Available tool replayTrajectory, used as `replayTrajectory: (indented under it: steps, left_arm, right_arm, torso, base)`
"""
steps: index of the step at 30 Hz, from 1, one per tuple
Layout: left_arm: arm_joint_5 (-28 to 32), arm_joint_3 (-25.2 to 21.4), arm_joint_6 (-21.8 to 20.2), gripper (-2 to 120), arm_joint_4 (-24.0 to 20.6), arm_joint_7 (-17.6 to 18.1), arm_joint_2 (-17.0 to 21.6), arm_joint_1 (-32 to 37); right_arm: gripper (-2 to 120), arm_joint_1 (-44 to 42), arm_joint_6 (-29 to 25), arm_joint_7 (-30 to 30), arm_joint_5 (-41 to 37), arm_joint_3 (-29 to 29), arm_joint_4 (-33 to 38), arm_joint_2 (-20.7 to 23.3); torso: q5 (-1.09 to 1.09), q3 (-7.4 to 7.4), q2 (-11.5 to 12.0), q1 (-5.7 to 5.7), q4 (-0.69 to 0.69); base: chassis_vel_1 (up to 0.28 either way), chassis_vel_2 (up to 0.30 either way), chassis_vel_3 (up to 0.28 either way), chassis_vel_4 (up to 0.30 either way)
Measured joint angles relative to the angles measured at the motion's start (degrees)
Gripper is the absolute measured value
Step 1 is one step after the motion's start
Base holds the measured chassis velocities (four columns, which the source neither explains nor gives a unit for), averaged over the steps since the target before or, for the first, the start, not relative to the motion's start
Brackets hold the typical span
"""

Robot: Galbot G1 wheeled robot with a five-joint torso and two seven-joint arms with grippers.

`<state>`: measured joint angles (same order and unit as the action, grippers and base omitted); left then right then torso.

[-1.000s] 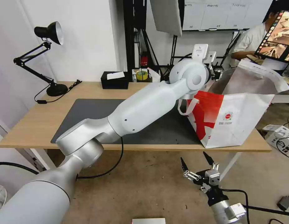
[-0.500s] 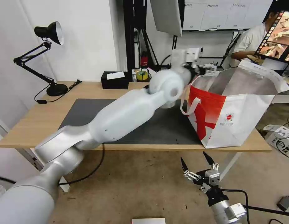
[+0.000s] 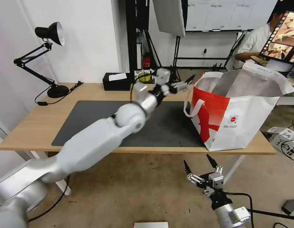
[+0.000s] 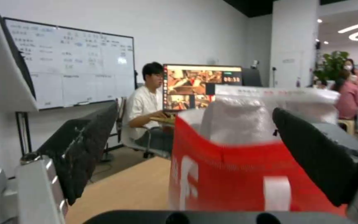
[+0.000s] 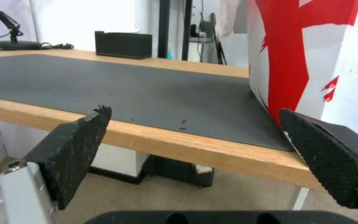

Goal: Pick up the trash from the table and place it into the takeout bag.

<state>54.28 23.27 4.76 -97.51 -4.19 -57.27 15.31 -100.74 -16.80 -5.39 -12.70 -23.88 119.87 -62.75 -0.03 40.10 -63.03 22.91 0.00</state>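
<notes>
- Since a second ago the left arm has drawn back from over the takeout bag (image 3: 245, 117); its left claw (image 3: 182, 85) now hangs above the far part of the tabletop (image 3: 29, 126), just beside the bag's far-left upper rim, and the head view is somewhat blurred around it.
- In the left wrist view the left claw (image 4: 195, 149) has its two black fingers (image 4: 83, 146) spread wide apart with nothing between them; the bag's red panel (image 4: 228, 180) and foil-lined mouth fill the gap behind.
- The takeout bag stands upright at the right end of the tabletop, partly on the dark grey mat (image 3: 90, 114), its mouth open and a white strap handle (image 3: 193, 109) hanging on the red side.
- The right claw (image 3: 201, 164) sits low, below the front edge of the tabletop near the right end, fingers spread and holding nothing.
- The right wrist view looks across the front edge and mat (image 5: 104, 84) toward the bag's side (image 5: 312, 56).
- A black desk lamp (image 3: 48, 57) stands at the far left corner, a black tissue box (image 3: 117, 81) along the far edge.
</notes>
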Motion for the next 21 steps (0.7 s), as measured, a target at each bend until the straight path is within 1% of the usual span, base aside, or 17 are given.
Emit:
replayTrajectory:
  steps: [1,2,3,4,6,7,8,9,10,12,13,15,16,17,19,20,21]
  left_arm:
    - [-0.24,-1.68,-0.1,100,-1.02,-1.96,2.01,1.99]
    - [-0.42,-2.83,-0.22,100,-1.66,-2.98,3.15,3.39]
    - [-0.42,-2.83,-0.22,100,-1.66,-2.98,3.15,3.39]
    - [-0.75,-5.03,-0.55,100,-2.83,-4.7,5.01,6.22]
    - [-2.15,-9.29,-0.79,100,-4.52,-6.8,7.83,11.71]
    - [-2.15,-9.29,-0.79,100,-4.52,-6.8,7.83,11.71]
    - [-2.9,-11.03,-0.81,100,-5.11,-7.46,8.83,14.05]
    - [-4.04,-14.17,-0.79,100,-6.18,-7.93,10.19,17.96]
    - [-4.04,-14.17,-0.79,100,-6.18,-7.93,10.19,17.96]
    - [-5.21,-19.44,-0.78,100,-7.89,-8.2,11.37,23.7]
    - [-5.21,-19.44,-0.78,100,-7.89,-8.2,11.37,23.7]
    - [-6.04,-23.85,-0.2,100,-8.93,-8.5,12.91,28.54]
    - [-7.08,-26.9,0.75,100,-9.23,-8.84,13.84,32.11]
    - [-7.08,-26.9,0.75,100,-9.23,-8.84,13.84,32.11]
    - [-8.27,-30.61,2.86,100,-9.34,-9.16,14.86,37.39]
    - [-8.76,-31.61,3.66,100,-9.17,-9.23,14.95,38.7]
    - [-8.76,-31.61,3.66,100,-9.17,-9.23,14.95,38.7]
  right_arm:
    - [100,0.0,0.0,0.0,0.0,0.0,0.0,0.0]
    - [100,0.0,0.0,0.0,0.0,0.0,0.0,0.0]
    - [100,0.0,0.0,0.0,0.0,0.0,0.0,0.0]
    - [100,0.0,0.0,0.0,0.0,0.0,0.0,0.0]
    - [100,0.0,0.0,0.0,0.0,0.01,0.0,0.0]
    - [100,0.0,0.0,0.0,0.0,0.01,0.0,0.0]
    - [100,0.0,0.0,0.0,0.0,0.01,0.0,0.0]
    - [100,0.01,0.0,0.0,0.0,0.01,0.0,0.0]
    - [100,0.01,0.0,0.0,0.0,0.01,0.0,0.0]
    - [100,0.0,0.0,-0.01,0.0,0.01,0.0,0.0]
    - [100,0.0,0.0,-0.01,0.0,0.01,0.0,0.0]
    - [100,0.01,0.0,0.0,0.0,0.01,0.0,0.0]
    - [100,0.0,0.0,0.0,0.0,0.01,0.0,0.0]
    - [100,0.0,0.0,0.0,0.0,0.01,0.0,0.0]
    - [100,0.0,0.0,0.0,0.0,0.01,0.0,0.0]
    - [100,0.01,0.0,0.0,0.0,0.01,0.0,0.0]
    - [100,0.01,0.0,0.0,0.0,0.01,0.0,0.0]
  torso:
    - [0.01,0.0,0.0,0.0,0.0]
    - [0.02,0.0,0.0,0.0,0.0]
    - [0.02,0.0,0.0,0.0,0.0]
    - [0.0,0.0,0.0,0.0,0.0]
    - [0.01,-0.01,0.0,0.0,0.0]
    - [0.01,-0.01,0.0,0.0,0.0]
    - [0.0,0.0,0.0,0.0,0.01]
    - [0.01,0.0,0.0,0.0,0.0]
    - [0.01,0.0,0.0,0.0,0.0]
    - [0.01,0.0,0.0,0.0,0.0]
    - [0.01,0.0,0.0,0.0,0.0]
    - [0.02,-0.01,-0.01,0.0,0.0]
    - [0.04,-0.01,0.0,0.0,0.0]
    - [0.04,-0.01,0.0,0.0,0.0]
    - [0.01,0.0,0.0,0.0,0.03]
    - [0.03,-0.01,-0.01,0.0,0.01]
    - [0.03,-0.01,-0.01,0.0,0.01]
  base:
    - [0.0,0.0,0.0,0.0]
    - [0.0,0.0,0.0,0.0]
    - [0.0,0.0,0.0,0.0]
    - [0.0,0.0,0.0,0.0]
    - [0.0,0.0,0.0,0.0]
    - [0.0,0.0,0.0,0.0]
    - [0.0,0.0,0.0,0.0]
    - [0.0,0.0,0.0,0.0]
    - [0.0,0.0,0.0,0.0]
    - [0.0,0.0,0.0,0.0]
    - [0.0,0.0,0.0,0.0]
    - [0.0,0.0,0.0,0.0]
    - [0.0,0.0,0.0,0.0]
    - [0.0,0.0,0.0,0.0]
    - [0.0,0.0,0.0,0.0]
    - [0.0,0.0,0.0,0.0]
    - [0.0,0.0,0.0,0.0]
